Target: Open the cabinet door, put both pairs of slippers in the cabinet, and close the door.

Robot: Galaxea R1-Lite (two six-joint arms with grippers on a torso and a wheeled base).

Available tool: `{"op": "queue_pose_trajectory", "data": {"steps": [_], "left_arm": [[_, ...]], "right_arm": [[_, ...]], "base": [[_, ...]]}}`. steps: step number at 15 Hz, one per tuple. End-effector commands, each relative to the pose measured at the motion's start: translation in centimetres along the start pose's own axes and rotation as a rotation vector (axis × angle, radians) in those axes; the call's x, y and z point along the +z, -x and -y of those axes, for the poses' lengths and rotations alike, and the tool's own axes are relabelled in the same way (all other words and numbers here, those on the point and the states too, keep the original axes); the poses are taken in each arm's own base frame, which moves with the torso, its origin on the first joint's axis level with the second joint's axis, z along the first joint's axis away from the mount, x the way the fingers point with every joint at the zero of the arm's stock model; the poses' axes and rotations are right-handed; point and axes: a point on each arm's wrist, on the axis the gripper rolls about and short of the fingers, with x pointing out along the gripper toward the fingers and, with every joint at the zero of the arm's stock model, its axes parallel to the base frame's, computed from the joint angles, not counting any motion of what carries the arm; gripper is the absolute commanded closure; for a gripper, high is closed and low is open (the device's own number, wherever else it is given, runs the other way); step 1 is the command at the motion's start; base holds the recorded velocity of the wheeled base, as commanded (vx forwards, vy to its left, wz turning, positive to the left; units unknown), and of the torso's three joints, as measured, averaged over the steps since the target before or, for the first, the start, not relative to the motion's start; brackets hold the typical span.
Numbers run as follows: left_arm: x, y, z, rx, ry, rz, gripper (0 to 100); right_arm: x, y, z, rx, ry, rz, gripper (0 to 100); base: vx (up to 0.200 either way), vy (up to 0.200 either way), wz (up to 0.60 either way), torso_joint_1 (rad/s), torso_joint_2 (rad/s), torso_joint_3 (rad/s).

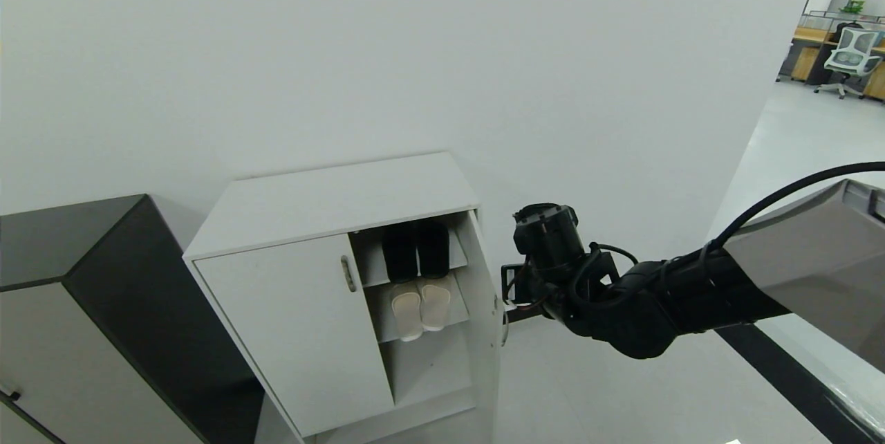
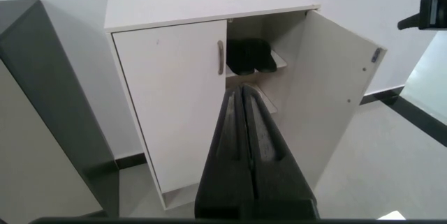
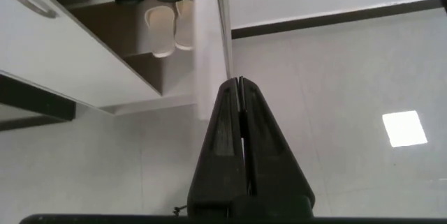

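One dark cabinet [image 1: 104, 292] at left, one white cabinet [image 1: 332, 198], left door [image 1: 290, 333] closed, two pairs inside, black slippers [image 1: 417, 250] above cream slippers [image 1: 420, 304], right door [image 1: 487, 306] swung wide, left gripper [image 2: 242, 90] pinched together, empty, right gripper [image 3: 240, 83] likewise, just beside the right door.

Bright, even indoor light, pretty easy on the eyes

The white wall [image 1: 415, 50] is lit flat, with a soft shadow beside the cabinet [image 1: 332, 198]. Its shelves [image 1: 429, 378] sit dimmer inside, a square patch of glare shines on the glossy floor [image 3: 404, 128], and the head view's edges bow a bit.
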Motion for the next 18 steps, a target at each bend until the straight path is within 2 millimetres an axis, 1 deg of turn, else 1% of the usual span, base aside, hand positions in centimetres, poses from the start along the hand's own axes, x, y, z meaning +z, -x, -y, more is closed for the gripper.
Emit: {"op": "queue_pose_trajectory", "data": {"steps": [1,6,12,15,17,18], "left_arm": [[0.0,0.0,0.0,0.000,0.001,0.001,100],[0.0,0.0,0.0,0.000,0.001,0.001,100],[0.0,0.0,0.0,0.000,0.002,0.001,100],[0.0,0.0,0.0,0.000,0.002,0.001,100],[0.0,0.0,0.0,0.000,0.002,0.001,100],[0.0,0.0,0.0,0.000,0.002,0.001,100]], "right_arm": [[0.1,0.8,0.0,0.010,0.025,0.002,100],[-0.2,1.5,-0.4,0.024,0.042,-0.004,100],[-0.6,1.6,0.0,0.022,0.048,-0.012,100],[-0.7,1.2,0.9,0.015,0.067,0.015,100],[-1.4,0.9,1.7,0.013,0.108,0.007,100],[-1.6,1.2,2.2,0.039,0.104,0.012,100]], "base": [[0.000,0.000,0.00,0.000,0.00,0.000],[0.000,0.000,0.00,0.000,0.00,0.000],[0.000,0.000,0.60,0.002,0.00,0.002],[0.000,0.000,0.00,0.000,0.00,0.000],[0.000,0.000,0.00,0.000,0.00,0.000],[0.000,0.000,0.00,0.000,0.00,0.000]]}}
